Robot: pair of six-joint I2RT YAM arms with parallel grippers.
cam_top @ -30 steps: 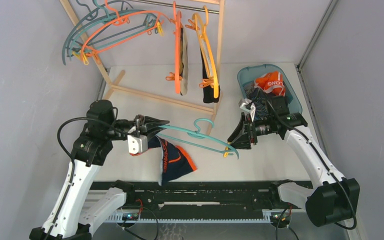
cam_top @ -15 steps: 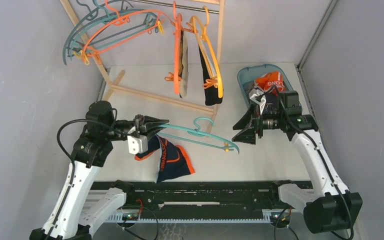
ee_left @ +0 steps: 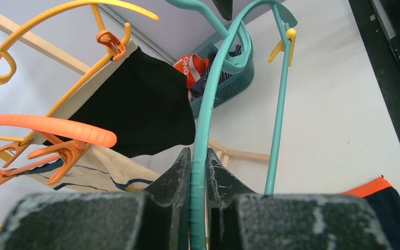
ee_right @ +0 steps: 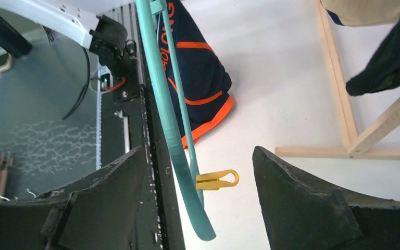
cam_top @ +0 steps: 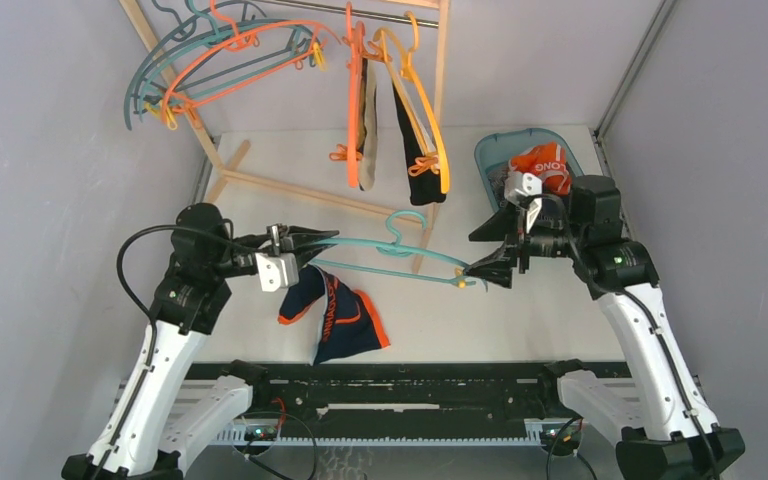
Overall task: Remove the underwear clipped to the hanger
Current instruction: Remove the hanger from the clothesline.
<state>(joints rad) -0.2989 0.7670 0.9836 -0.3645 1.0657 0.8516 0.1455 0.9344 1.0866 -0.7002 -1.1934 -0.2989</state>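
the left gripper (ee_left: 198,172) clamps the teal hanger (cam_top: 400,262); the right gripper (ee_right: 200,174) is wide apart by its bare clip (ee_right: 217,179). the navy underwear (cam_top: 345,320) hangs by one corner. two more wait on the rack (cam_top: 442,80).

left arm: upper link rises from base, elbow bent, forearm level, reaching right | left hand (cam_top: 328,243): fingers pressed together on the bar of the teal hanger (ee_left: 201,125) | right arm: upper link upright, elbow high, forearm reaching left | right hand (cam_top: 470,255): jaws spread wide, hanger's end between them, not gripped
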